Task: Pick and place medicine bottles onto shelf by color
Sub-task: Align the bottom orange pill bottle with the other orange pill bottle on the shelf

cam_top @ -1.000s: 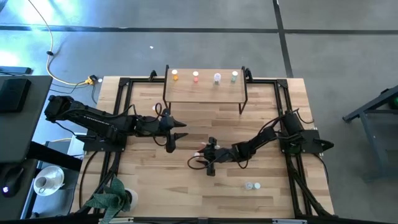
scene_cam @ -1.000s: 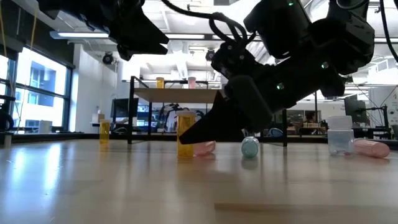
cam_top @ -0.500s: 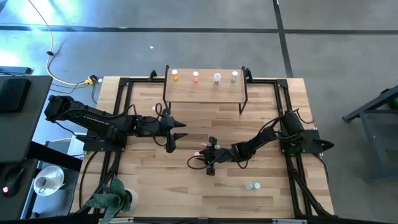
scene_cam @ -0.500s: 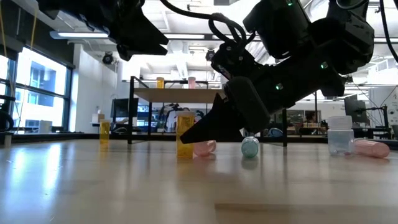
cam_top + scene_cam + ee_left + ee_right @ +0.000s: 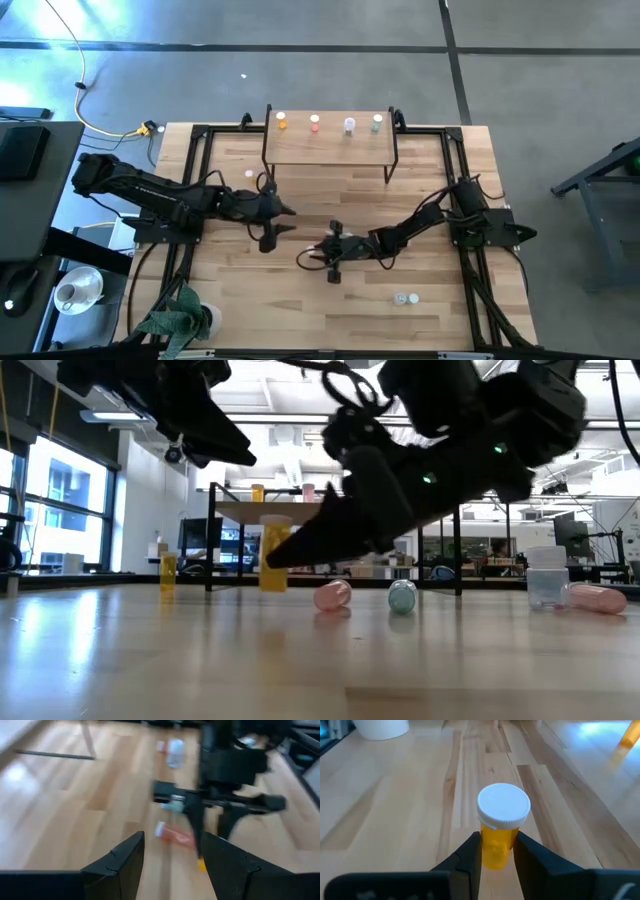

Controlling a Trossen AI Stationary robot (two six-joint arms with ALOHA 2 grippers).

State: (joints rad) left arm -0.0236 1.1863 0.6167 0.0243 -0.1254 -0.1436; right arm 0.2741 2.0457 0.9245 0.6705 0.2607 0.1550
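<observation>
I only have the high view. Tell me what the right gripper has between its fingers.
Observer: The right gripper is shut on an orange bottle with a white cap, held upright.
Operator: Report whether it is off the table.
Observer: In the low view its base hangs above the tabletop, higher than the pink bottle lying there.
Operator: Now the left arm.
Observer: The left gripper has its fingers apart, with nothing between them.

Two dark, near-black jointed arms – matte housings, black cables looping along each. Left tool (image 5: 170, 862) has two black angular, wedge-shaped fingers; right tool (image 5: 496, 852) the same, broad flat black fingers – small green light on the right arm.
</observation>
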